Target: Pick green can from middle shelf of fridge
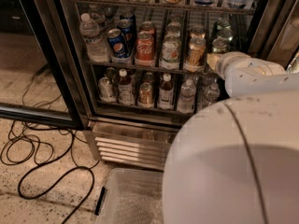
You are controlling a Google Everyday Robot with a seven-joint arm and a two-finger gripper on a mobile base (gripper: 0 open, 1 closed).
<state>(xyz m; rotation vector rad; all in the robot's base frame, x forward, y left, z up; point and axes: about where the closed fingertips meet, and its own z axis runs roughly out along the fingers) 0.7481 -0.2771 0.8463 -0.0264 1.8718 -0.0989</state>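
Note:
The fridge (51, 78) stands with its door open. Its middle shelf (140, 66) carries rows of cans. Three dark green cans (219, 45) with silver tops stand one behind the other at the shelf's right end, next to a gold-tan can (195, 52). My white arm (252, 73) comes in from the right. My gripper (213, 62) is at its pale tip, just in front of and below the front green can and covering the can's lower part.
The shelf also holds a water bottle (91, 36), a Pepsi can (117, 42), a red cola can (145, 48) and a whitish can (170, 50). Bottles fill the rack below. A clear plastic bin (131, 199) and black cables (42, 157) lie on the floor.

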